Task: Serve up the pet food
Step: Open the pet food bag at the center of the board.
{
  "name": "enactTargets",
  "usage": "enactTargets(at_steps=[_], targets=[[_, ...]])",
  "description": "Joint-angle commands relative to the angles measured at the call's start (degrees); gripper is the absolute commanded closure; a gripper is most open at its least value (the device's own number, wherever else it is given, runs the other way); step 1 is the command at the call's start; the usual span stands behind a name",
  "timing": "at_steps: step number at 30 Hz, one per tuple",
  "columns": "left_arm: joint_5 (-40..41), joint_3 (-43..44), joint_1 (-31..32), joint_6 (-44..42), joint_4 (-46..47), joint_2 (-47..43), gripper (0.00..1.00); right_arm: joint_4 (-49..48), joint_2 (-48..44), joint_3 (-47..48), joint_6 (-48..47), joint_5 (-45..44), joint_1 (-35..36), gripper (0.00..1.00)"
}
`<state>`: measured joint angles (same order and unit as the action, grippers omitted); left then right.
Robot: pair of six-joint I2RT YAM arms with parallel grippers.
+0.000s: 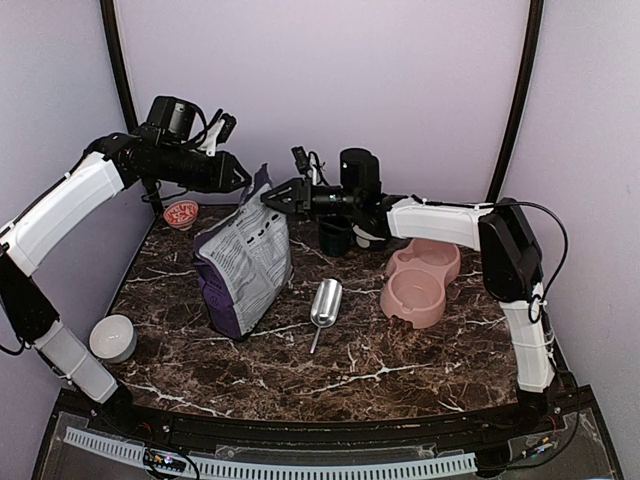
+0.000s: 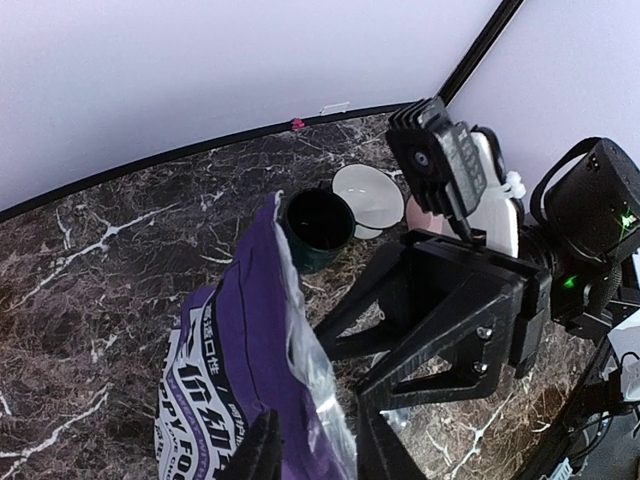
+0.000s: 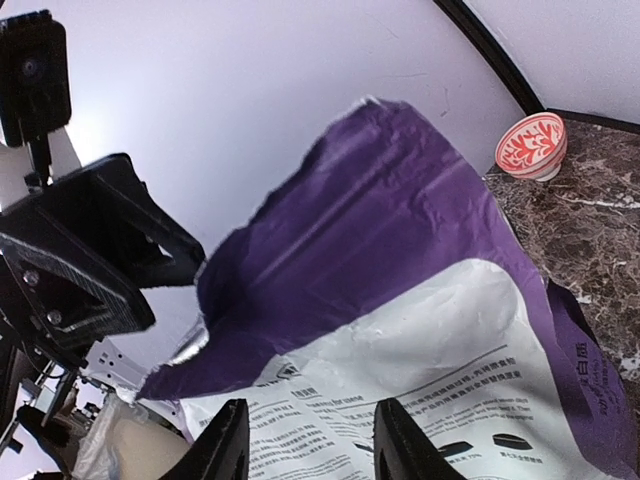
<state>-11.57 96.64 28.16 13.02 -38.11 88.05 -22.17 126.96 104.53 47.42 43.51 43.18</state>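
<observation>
No pet food shows in any view. The purple-and-grey bag stands upright at the left middle of the table with its torn top open. My left gripper is at the bag's top rim from the left. In the left wrist view its fingers stand apart, with the bag's upper edge running between them. My right gripper faces the same rim from the right. In the right wrist view it is open, with the bag's printed side just beyond the fingers. A metal scoop lies on the table to the right of the bag.
A pink double bowl sits at the right. A black cup and a white bowl stand behind the scoop. A red patterned bowl is at the back left, and a white round cup at the front left.
</observation>
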Motion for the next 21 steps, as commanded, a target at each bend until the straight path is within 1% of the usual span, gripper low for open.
enactTargets(at_steps=[1, 7, 12, 14, 17, 21], targets=[[1.85, 0.37, 0.53, -1.52, -0.89, -2.32, 0.74, -3.60, -2.39, 4.24, 1.29, 1.52, 0.55, 0.55], [-1.07, -3.63, 0.53, -2.38, -0.86, -5.22, 0.73, -3.79, -1.04, 8.00, 2.34, 2.00, 1.46, 0.54], [-1.33, -7.15, 0.53, -2.01, 0.18, -6.57, 0.74, -3.03, 2.11, 12.43, 3.72, 1.30, 1.87, 0.54], [-1.87, -8.37, 0.55, -1.84, 0.74, -7.19, 0.74, -2.08, 2.90, 13.67, 3.58, 1.08, 2.19, 0.55], [-2.14, -10.07, 0.58, -1.50, 1.12, -7.58, 0.74, -0.99, 3.73, 14.83, 3.19, 0.98, 2.64, 0.60], [-2.27, -11.92, 0.70, -0.93, 1.87, -7.78, 0.73, -0.19, 4.09, 14.84, 2.81, 0.80, 3.08, 0.63]])
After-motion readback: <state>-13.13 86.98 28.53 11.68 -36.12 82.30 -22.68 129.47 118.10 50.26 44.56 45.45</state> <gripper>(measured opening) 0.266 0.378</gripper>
